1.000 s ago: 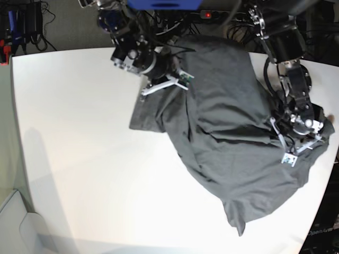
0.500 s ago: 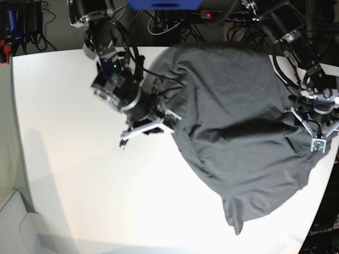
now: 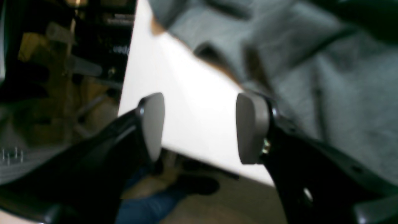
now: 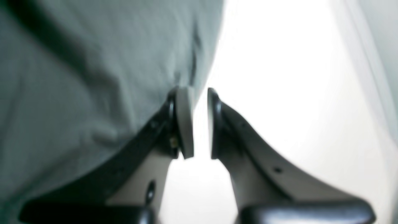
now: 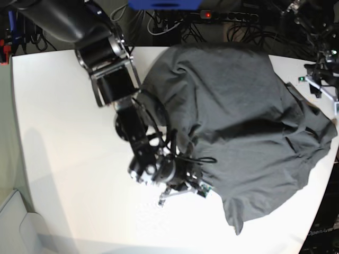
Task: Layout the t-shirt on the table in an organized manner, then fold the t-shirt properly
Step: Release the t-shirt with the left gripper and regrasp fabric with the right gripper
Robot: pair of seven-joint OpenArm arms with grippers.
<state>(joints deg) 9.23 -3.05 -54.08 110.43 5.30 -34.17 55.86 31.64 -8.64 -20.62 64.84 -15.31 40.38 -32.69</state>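
Observation:
The dark grey t-shirt [image 5: 238, 116] lies rumpled over the right half of the white table [image 5: 69, 132], with one corner trailing toward the front edge. My right gripper [image 5: 183, 194] hovers well above the table at the shirt's lower left border. In the right wrist view that gripper [image 4: 198, 123] is open by only a narrow gap that shows bare table, with the t-shirt [image 4: 93, 77] beside its left finger. My left gripper [image 5: 324, 87] is at the far right, off the cloth. In the left wrist view it [image 3: 202, 127] stands wide open and empty over the table's edge [image 3: 186, 93], with the t-shirt [image 3: 326, 77] to its right.
Black cables [image 5: 175, 26] and a power strip run along behind the table's far edge. The right arm's dark links [image 5: 114, 79] reach across the table's left middle. Floor and dark clutter [image 3: 62, 62] show beyond the table edge under the left gripper.
The right arm swept from the shirt's far left down to its lower left edge. The left arm lifted off the shirt's right side toward the far right corner. The cloth's left flap drew in.

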